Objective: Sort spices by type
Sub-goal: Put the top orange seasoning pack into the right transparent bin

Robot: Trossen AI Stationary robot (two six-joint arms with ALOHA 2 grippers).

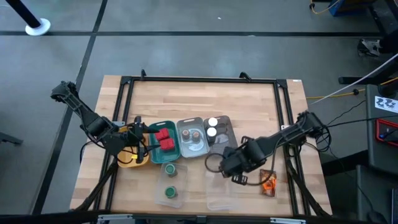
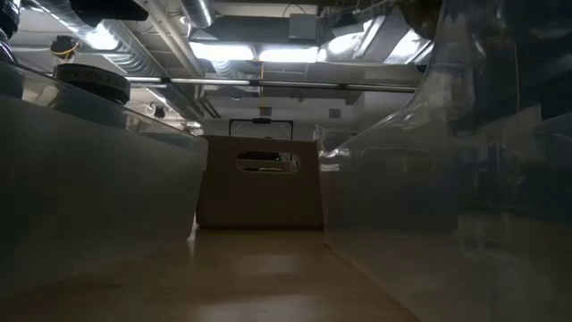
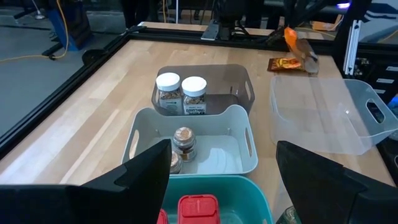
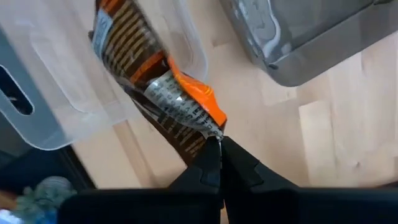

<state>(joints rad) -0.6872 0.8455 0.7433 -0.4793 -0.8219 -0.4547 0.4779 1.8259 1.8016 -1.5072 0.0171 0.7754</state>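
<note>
My right gripper (image 1: pixel 237 175) hangs over the table's near right part, pointing down, shut on an orange and brown pouch (image 4: pixel 158 81). The left wrist view shows that pouch (image 3: pixel 298 45) in the air above a second pouch (image 3: pixel 286 63), which lies flat on the table (image 1: pixel 268 182). My left gripper (image 3: pixel 230 186) stands open and holds nothing, at the table's left over the teal tray (image 1: pixel 163 148) with red boxes (image 1: pixel 165 139). Brown-capped jars (image 3: pixel 182 144) stand in the pale grey tray, white-capped jars (image 3: pixel 181 93) in the dark grey tray, and green-capped jars (image 1: pixel 170 180) in a clear tray. My right gripper pinches a corner of the pouch's crimped edge (image 4: pixel 210 129) between its two shut fingertips. The fingers come from above, pointing down. The pouch hangs below them, tilted and lifted clear of the table, over the rim of a clear tray (image 4: pixel 43 93).
A yellow tray (image 1: pixel 129 159) sits under my left arm. An empty clear tray (image 1: pixel 227 193) lies near the front edge, below my right gripper. The black frame rails (image 1: pixel 199 79) border the tabletop. Bare wood lies along the far half of the table.
</note>
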